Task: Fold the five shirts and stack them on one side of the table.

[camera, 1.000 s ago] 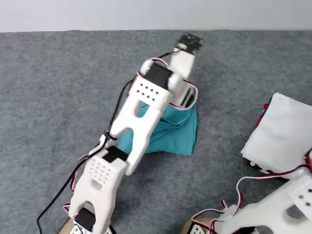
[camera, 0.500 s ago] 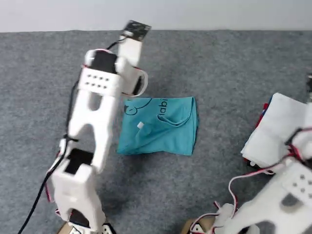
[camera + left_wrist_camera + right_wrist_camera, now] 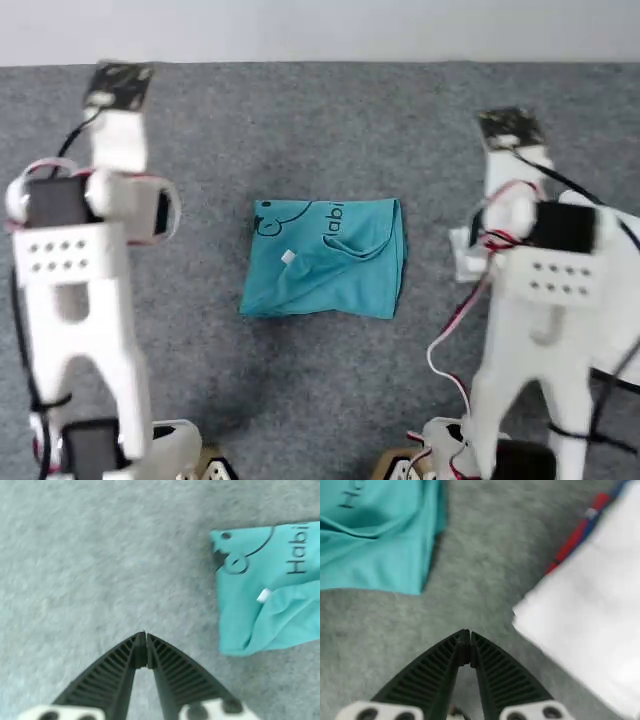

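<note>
A teal shirt (image 3: 325, 258) lies folded in a rough rectangle at the middle of the grey table, with dark print on its far edge and one loose flap on top. My left gripper (image 3: 146, 639) is shut with nothing in it, over bare table to the left of the teal shirt (image 3: 267, 590). My right gripper (image 3: 465, 636) is also shut and holds nothing, hanging over the gap between the teal shirt (image 3: 375, 535) and a stack of folded shirts (image 3: 590, 615) with a white one on top. Red and blue edges (image 3: 580, 530) peek out beneath it.
The left arm (image 3: 75, 250) stands over the table's left part and the right arm (image 3: 545, 270) over the right, covering most of the stack; a white corner (image 3: 462, 250) shows beside it. Grey table (image 3: 320, 130) runs to a pale wall at the back.
The left arm swung away from over the teal shirt to the far left, leaving it uncovered. The right arm came up from the lower right and now covers the stack.
</note>
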You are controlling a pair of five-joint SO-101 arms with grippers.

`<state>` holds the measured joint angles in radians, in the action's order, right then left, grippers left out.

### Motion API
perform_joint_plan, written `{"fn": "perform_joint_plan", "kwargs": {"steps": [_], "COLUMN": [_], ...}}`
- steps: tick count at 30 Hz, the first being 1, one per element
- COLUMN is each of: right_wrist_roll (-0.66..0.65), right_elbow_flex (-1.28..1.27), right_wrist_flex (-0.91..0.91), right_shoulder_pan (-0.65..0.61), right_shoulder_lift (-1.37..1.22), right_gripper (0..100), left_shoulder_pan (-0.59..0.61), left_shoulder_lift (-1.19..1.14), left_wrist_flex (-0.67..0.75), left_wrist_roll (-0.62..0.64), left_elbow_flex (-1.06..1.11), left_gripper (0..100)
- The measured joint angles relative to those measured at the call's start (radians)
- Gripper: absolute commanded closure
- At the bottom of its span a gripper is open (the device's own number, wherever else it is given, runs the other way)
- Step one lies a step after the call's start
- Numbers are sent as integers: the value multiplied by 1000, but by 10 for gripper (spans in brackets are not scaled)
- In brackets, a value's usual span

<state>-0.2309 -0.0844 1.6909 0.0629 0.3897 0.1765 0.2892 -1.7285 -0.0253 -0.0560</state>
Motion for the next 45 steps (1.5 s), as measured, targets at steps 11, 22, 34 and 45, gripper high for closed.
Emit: {"fn": "perform_joint_plan", "kwargs": {"steps": [11,22,34,45], "right_wrist_roll": [195,207,255,258], "right_elbow_flex": [0,23,442,497], "right_wrist_flex": [-284,-493,-127,-92], "right_shoulder_pan": [-330,-560,-578,-580], "right_shoulder_lift": [-255,-463,-675,-792], "right_gripper": [990,987,799,801], "left_shoulder_pan": [189,252,252,252], "left_shoulder_lift": [258,460,474,474], "left_wrist_flex": [0,0,0,0], "left_wrist_roll": [0,-43,-46,-46], "left_elbow_flex": [244,390,390,390], "left_gripper": [995,995,995,995]}}
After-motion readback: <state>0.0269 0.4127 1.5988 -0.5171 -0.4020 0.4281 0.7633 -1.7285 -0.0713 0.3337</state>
